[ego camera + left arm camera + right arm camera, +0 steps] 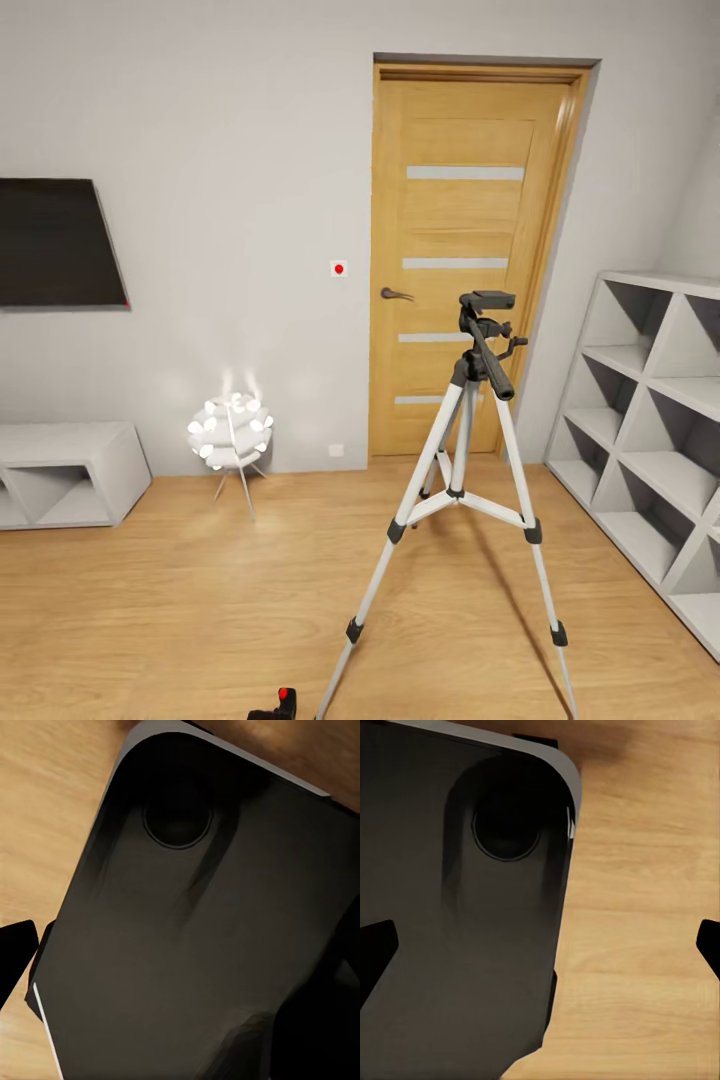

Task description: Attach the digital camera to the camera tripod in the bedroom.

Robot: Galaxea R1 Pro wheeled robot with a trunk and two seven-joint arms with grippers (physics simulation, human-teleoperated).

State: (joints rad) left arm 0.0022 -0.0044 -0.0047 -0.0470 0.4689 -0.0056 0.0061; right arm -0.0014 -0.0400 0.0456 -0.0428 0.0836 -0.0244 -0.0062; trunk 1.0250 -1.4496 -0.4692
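Note:
The camera tripod (462,470) stands on the wood floor in front of the door, its silver legs spread and its black head (487,300) bare on top, the pan handle sloping down toward me. The digital camera (277,706) sits low at the head view's bottom edge, just left of the tripod's near left leg, its red button up. My left gripper (180,975) and right gripper (540,949) hang over a black rounded panel and the floor. Each has its dark fingertips (375,952) far apart with nothing between them.
A wooden door (470,260) is behind the tripod. A grey cube shelf (650,420) lines the right wall. A white lamp on thin legs (231,435) and a low grey cabinet (65,475) stand at the left, under a dark screen (55,243).

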